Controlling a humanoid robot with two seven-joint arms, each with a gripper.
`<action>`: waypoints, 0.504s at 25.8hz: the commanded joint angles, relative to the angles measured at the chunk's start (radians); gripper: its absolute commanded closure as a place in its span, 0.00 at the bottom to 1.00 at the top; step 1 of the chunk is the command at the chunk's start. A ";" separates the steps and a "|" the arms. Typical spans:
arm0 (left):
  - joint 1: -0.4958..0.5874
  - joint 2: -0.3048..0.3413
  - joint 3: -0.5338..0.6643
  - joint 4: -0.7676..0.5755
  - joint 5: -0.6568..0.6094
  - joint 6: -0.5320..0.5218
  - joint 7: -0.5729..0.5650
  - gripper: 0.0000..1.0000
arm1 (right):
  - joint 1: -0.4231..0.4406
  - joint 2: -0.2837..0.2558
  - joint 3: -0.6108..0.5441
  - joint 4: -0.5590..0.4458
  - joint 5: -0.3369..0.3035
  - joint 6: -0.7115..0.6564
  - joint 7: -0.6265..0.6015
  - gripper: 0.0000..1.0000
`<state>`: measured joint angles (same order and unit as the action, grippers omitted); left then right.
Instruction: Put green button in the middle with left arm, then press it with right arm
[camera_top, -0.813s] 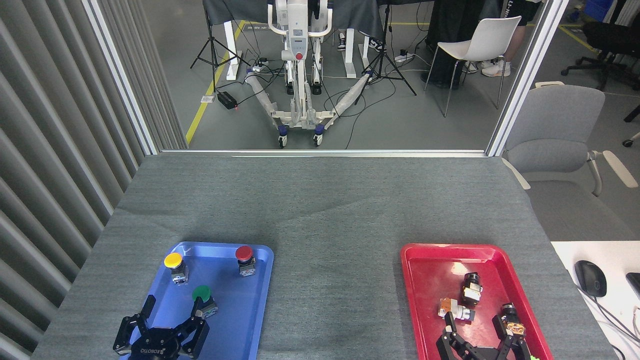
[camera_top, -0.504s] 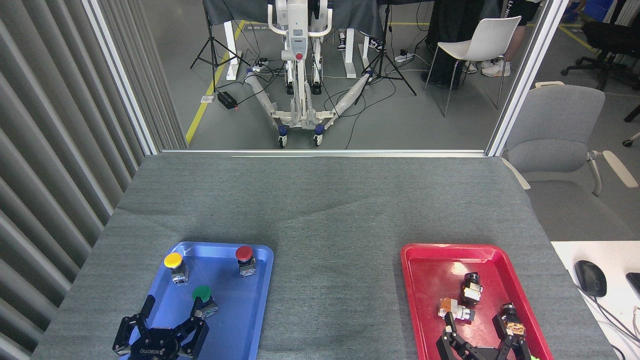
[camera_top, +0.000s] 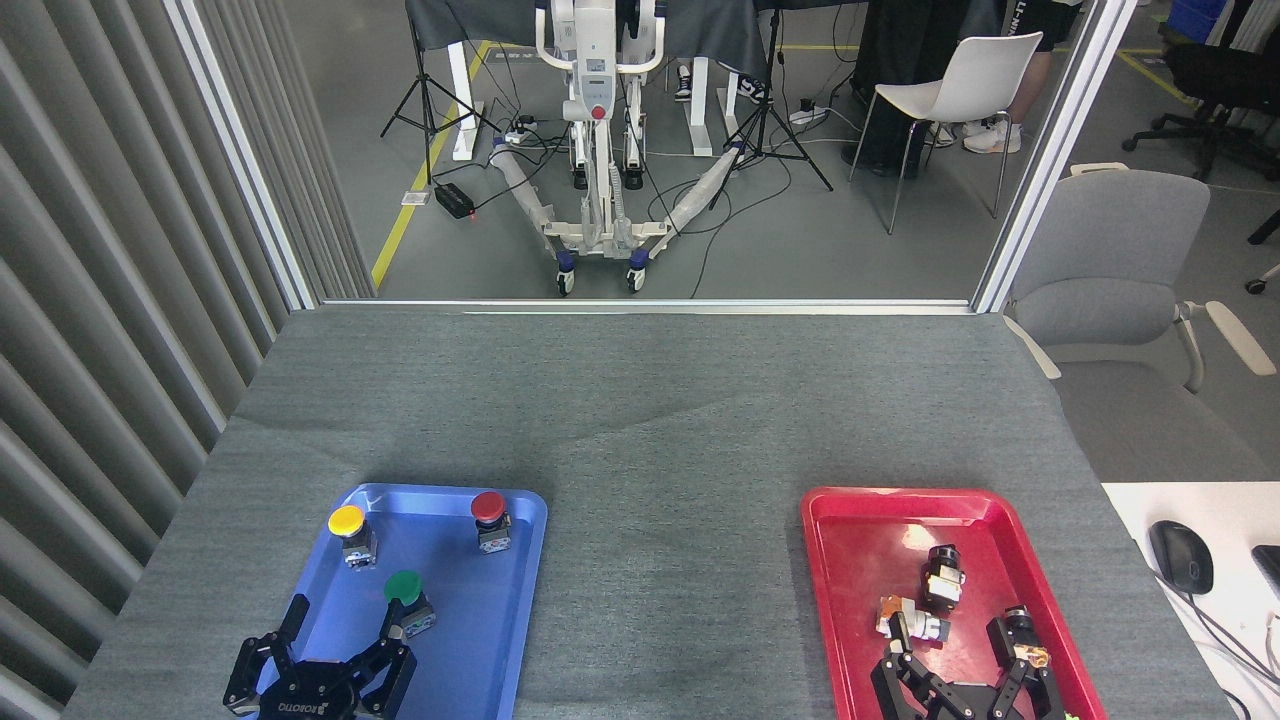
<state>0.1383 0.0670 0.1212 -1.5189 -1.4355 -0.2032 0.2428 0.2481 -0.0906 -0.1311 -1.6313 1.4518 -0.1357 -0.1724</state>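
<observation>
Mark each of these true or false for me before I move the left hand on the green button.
1. The green button sits in the blue tray. True.
2. The left hand is shut on the green button. False: its fingers are spread open, and the button stands at the tip of one finger, not gripped.
3. The middle between the trays already holds a button. False: that cloth is bare.
4. The right hand is open over the red tray. True.
5. The yellow button stands in the red tray. False: it shares the blue tray with the red button.
</observation>
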 joint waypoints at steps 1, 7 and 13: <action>0.001 0.001 0.000 0.000 0.000 -0.001 0.000 0.01 | 0.026 -0.028 0.097 -0.022 0.004 0.119 -0.002 0.00; 0.001 0.001 -0.002 0.002 -0.002 -0.001 0.000 0.01 | 0.040 -0.066 0.122 -0.045 0.004 0.134 -0.006 0.00; 0.001 0.001 -0.002 0.002 -0.002 -0.001 0.000 0.01 | 0.065 -0.072 0.125 -0.056 0.001 0.116 -0.006 0.00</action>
<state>0.1396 0.0675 0.1197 -1.5173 -1.4372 -0.2046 0.2428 0.2961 -0.1612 -0.0076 -1.6791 1.4540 -0.0019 -0.1778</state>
